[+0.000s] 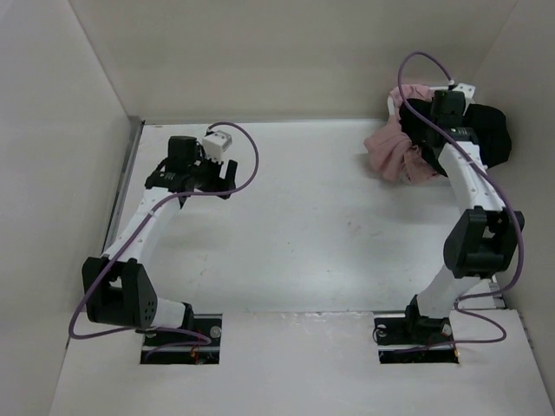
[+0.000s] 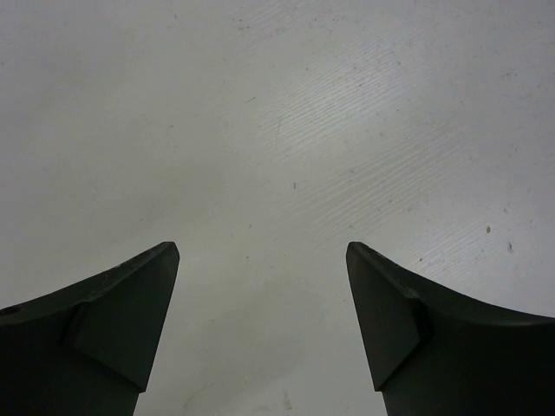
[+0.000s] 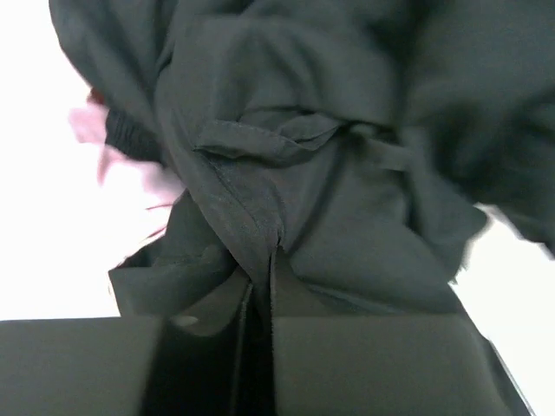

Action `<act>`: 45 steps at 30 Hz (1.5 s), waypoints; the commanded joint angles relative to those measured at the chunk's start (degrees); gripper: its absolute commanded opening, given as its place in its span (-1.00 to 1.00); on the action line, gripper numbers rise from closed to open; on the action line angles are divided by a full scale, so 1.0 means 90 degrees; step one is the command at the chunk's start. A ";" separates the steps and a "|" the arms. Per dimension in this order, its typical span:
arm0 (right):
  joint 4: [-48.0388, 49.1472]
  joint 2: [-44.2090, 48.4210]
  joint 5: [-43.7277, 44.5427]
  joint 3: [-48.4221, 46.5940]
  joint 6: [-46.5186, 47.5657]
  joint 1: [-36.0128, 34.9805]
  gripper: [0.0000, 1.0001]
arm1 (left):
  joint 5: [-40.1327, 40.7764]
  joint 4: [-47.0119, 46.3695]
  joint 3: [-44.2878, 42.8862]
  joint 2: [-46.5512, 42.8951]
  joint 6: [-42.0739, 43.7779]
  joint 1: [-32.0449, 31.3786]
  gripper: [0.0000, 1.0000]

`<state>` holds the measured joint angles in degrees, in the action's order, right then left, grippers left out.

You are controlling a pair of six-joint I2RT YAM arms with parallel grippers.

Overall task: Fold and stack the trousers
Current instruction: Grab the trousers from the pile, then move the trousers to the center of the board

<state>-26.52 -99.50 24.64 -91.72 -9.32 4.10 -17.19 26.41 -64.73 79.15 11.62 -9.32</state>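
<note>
Setting: a white table (image 1: 329, 234) boxed in by pale walls (image 1: 52, 130); its surface is lightly scuffed.

Item 1: the trousers (image 1: 490, 130). Black, matte, bunched in a loose heap at the far right corner of the table and touching a pink garment (image 1: 390, 152) that lies just to their left. No leg is laid out. In the right wrist view the cloth shows deep soft folds, a stitched seam and a gathered edge that may be the waistband. The drawstring cannot be picked out.

Item 2: right gripper (image 3: 260, 286). It reaches into the heap with its jaws drawn together on a ridge of the black cloth along the seam.

Item 3: left gripper (image 2: 260, 251). It hangs over bare table at the left, well apart from the heap, with its jaws spread wide and holding nothing.

Handling notes (judgement): the trousers look light, limp and without stiffness. They should drape and trail from any single pinch and may drag the pink garment along. The fabric seems thin enough to slip from a shallow hold. The best places to take hold are the waistband or a hem, where seams give thickness. Two holds set apart along the waistband would spread the cloth flat for folding.
</note>
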 commanded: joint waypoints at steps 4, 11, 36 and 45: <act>0.0856 0.1348 0.1118 -0.0043 0.0273 -0.0196 -1.00 | -0.0033 -0.0132 0.0161 -0.0484 0.0057 0.0055 0.58; 0.2650 0.2179 0.1344 -0.0910 0.1950 -0.2056 -1.00 | -0.0033 -0.0346 0.0200 -0.0913 -0.0303 0.0444 0.57; 0.2417 0.1242 -0.1042 0.0915 0.0248 -0.6681 0.78 | -0.0112 -0.0758 -0.0191 -0.1696 -0.0473 0.2896 0.71; 0.1269 0.3836 -0.0131 0.3977 -0.3012 -0.5794 1.00 | 0.0141 0.1418 0.0208 -0.1412 0.2153 0.1931 0.65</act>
<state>-12.69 -76.03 19.53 -60.29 -20.05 -52.12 -16.67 29.58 -63.96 65.93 18.72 11.42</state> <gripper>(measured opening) 0.999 0.831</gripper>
